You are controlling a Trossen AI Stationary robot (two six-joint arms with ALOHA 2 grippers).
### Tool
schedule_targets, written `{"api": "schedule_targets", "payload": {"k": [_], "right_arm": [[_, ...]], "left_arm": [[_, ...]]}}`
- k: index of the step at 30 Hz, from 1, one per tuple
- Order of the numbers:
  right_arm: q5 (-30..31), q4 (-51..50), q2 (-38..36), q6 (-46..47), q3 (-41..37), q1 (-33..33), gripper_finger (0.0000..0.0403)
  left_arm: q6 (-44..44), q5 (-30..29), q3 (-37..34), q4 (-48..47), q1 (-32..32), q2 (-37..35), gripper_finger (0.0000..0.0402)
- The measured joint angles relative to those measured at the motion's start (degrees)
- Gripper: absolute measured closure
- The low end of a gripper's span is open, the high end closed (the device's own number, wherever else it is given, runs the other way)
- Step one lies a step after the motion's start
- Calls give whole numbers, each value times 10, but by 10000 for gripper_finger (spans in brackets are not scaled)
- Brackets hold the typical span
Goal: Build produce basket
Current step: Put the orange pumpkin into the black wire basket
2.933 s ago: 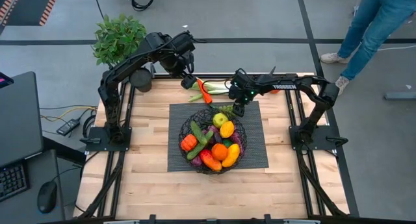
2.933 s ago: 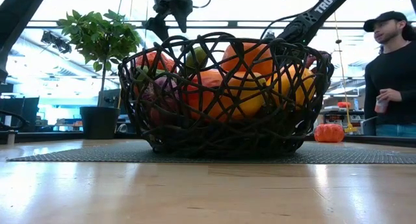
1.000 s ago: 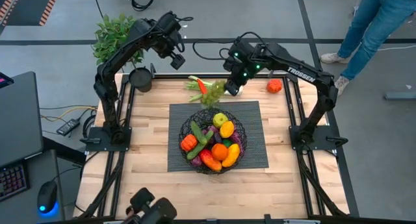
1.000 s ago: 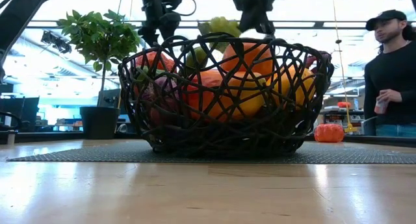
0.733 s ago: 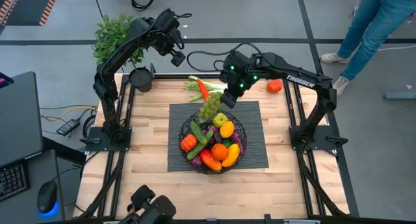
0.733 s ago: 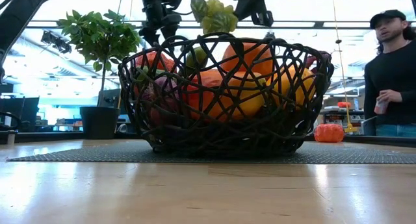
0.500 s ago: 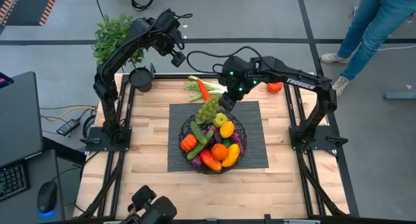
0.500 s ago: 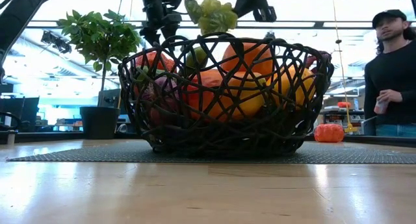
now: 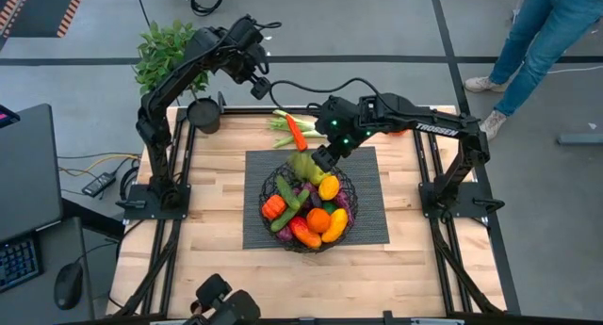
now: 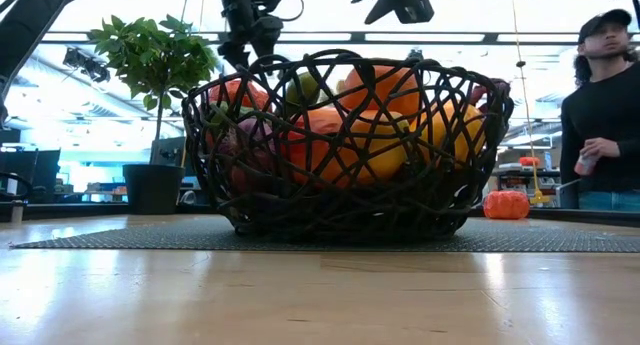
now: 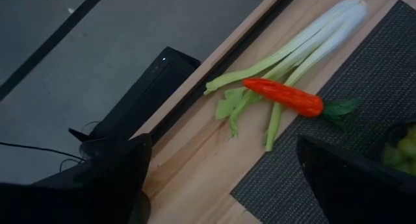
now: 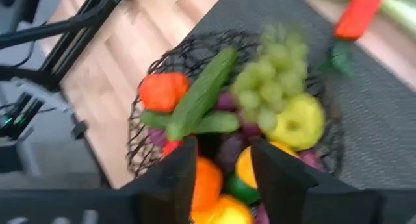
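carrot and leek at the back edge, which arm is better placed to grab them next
Left. Its open pincer hovers just behind the carrot and leek, looking right at them. The right pincer, also open, is over the basket beside the grapes.

Two dark robot arms with black metal feet

The left arm and the right arm are black, made of long thin bars with round joints. The right one has white letters on its side and small green lights near its wrist. A thin black cable loops out of it. Each gripper has two dark, flat fingers.
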Motion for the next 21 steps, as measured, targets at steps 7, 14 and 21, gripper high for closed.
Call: {"api": "schedule_targets", "payload": {"k": [7, 14, 21], "right_arm": [[-20, -8, 0, -8, 0, 13, 189], [65, -68, 0, -29, 0, 3, 185], [153, -132, 0, -58, 0, -53, 184]], "left_arm": [[0, 1, 0, 0, -16, 0, 12], [-9, 0, 0, 0, -23, 0, 12], [-42, 0, 0, -14, -36, 0, 12]]}}
